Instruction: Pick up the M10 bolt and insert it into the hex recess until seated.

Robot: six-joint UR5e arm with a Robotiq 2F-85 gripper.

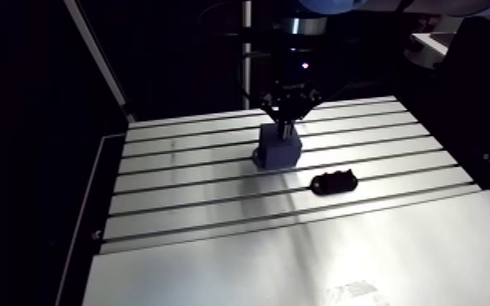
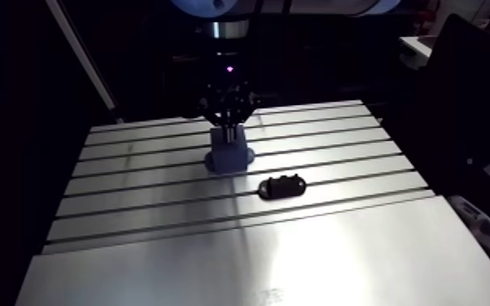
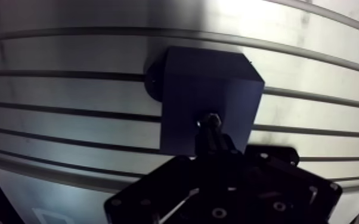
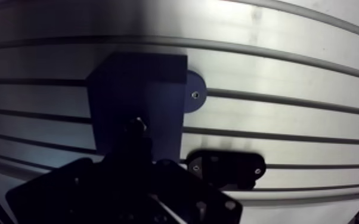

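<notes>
A black oblong part [image 1: 333,182] lies on the slotted table [image 1: 297,252].

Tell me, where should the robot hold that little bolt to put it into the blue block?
By its shank, coming from straight above, as the end effector seems to grip it now. The bolt stands upright with its lower end at the top face of the blue block, so the grip stays clear of the block.

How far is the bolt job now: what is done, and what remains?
Done: the bolt is picked up. In hand: the claw holds it at the top face of the blue block. Left: pushing it down until seated; how deep it sits now is hidden.
</notes>
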